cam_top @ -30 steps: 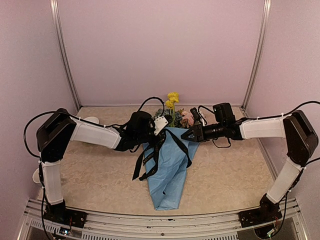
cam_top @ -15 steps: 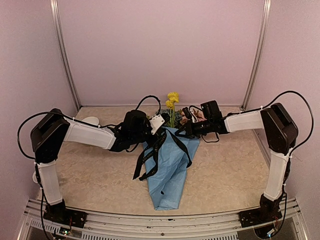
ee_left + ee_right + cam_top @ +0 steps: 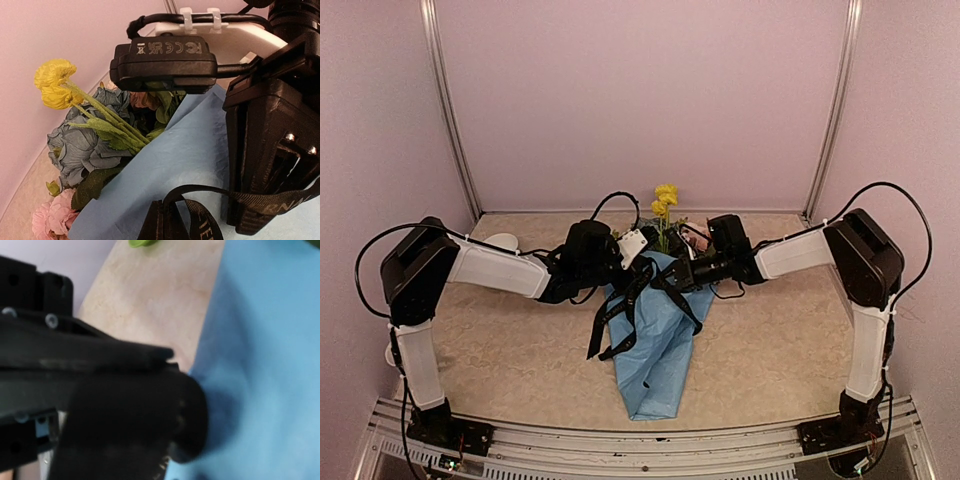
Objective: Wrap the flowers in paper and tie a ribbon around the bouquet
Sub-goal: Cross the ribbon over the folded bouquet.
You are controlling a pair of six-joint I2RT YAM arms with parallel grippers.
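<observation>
Dead centre of the desk (image 3: pixel 520 360) in the top view, the bouquet (image 3: pixel 658 345) lies flat with its long axis running up-down the frame. The pointy tip aims at the bottom edge, and the flowers (image 3: pixel 666 196) poke out toward the top. The ribbon (image 3: pixel 617 318) is draped over its wide end, with loops trailing off the left side. The left arm (image 3: pixel 505 268) reaches in low from the left, left jaws pressed together on the ribbon. The right arm (image 3: pixel 800 252) stretches in from the right with its elbow up. The right jaws look clamped on the ribbon too, but the wrist view's pretty blurry.
</observation>
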